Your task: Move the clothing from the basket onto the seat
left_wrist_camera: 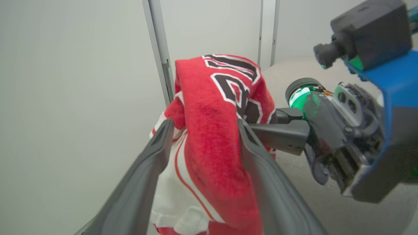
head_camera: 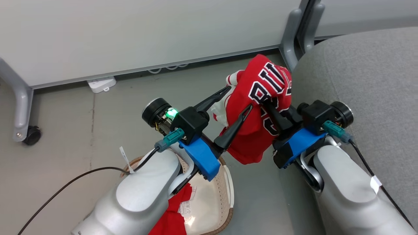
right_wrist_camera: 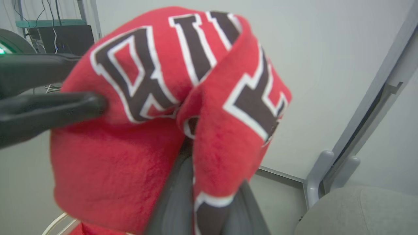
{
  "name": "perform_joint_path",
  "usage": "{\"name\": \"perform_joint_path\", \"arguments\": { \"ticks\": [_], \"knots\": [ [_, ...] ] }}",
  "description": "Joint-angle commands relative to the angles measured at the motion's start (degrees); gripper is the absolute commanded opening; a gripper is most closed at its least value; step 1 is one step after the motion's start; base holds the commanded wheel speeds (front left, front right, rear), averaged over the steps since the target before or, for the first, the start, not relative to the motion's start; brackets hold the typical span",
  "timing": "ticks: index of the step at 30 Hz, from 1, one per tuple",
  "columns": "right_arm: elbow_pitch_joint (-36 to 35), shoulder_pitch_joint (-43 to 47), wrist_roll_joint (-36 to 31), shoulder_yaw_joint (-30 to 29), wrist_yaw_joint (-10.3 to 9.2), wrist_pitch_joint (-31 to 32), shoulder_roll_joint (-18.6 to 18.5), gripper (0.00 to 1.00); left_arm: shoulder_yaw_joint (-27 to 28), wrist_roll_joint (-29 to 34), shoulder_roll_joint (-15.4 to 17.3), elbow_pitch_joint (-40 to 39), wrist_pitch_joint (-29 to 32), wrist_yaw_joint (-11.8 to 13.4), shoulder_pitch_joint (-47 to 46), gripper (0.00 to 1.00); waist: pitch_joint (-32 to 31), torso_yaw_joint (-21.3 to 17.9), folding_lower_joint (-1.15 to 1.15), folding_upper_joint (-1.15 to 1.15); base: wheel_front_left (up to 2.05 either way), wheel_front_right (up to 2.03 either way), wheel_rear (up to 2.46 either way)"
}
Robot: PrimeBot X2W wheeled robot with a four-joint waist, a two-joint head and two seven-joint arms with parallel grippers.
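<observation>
The red jersey [head_camera: 258, 107] with black-and-white lettering hangs in the air between the basket and the seat. My right gripper [head_camera: 268, 106] is shut on a fold of it, and the fabric drapes over its fingers [right_wrist_camera: 176, 199]. My left gripper [head_camera: 236, 99] is open at the jersey's left side, with the cloth [left_wrist_camera: 209, 130] hanging between its spread fingers. The plain red garment [head_camera: 173, 215] lies in the cream basket [head_camera: 225, 192], partly hidden under my left forearm. The grey seat [head_camera: 359, 81] lies to the right of the jersey.
A pale wall panel on grey legs [head_camera: 295, 36] stands behind the jersey, beside the seat. One castor [head_camera: 31, 135] sits on the grey floor at the far left, a white power strip [head_camera: 102, 84] lies by the panel, and a black cable [head_camera: 65, 186] trails off my left arm.
</observation>
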Motion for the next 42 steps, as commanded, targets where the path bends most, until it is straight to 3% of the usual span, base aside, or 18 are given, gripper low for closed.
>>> {"name": "perform_joint_path", "arguments": {
  "ticks": [1, 12, 25, 33, 42],
  "knots": [
    [-0.49, 0.79, -0.46, -1.03, -0.05, -0.06, 0.00, 0.00, -0.25, 0.11, 0.25, -0.27, -0.03, 0.12, -0.55, 1.00, 0.95, -1.57, 0.00, 0.00, 0.00, 0.00, 0.00],
    [-5.27, 5.47, -2.83, -14.22, -0.05, -0.05, 0.77, 0.00, -2.30, 0.57, 0.21, -0.91, 0.72, -0.03, -1.48, 1.00, 3.50, -9.59, 0.00, 0.00, 0.00, 0.00, 0.00],
    [-8.73, 9.52, -4.52, -23.11, -0.05, -0.06, 2.68, 0.00, -4.56, 0.61, 0.46, -0.83, 1.57, -0.44, -2.20, 1.00, 6.32, -18.64, 0.00, 0.00, 0.00, 0.00, 0.00],
    [-10.10, 11.41, -5.01, -25.88, -0.05, -0.05, 3.88, 0.00, -5.57, 0.59, 0.61, -0.78, 1.83, -0.41, -2.70, 1.00, 7.80, -21.42, 0.00, 0.00, 0.00, 0.00, 0.00],
    [-12.35, 8.27, -5.02, -28.59, -0.05, -0.05, 3.84, 0.00, -5.86, 0.66, 1.32, -1.43, 2.32, -0.26, -3.84, 1.00, 9.79, -21.94, 0.00, 0.00, 0.00, 0.00, 0.00]
  ]
}}
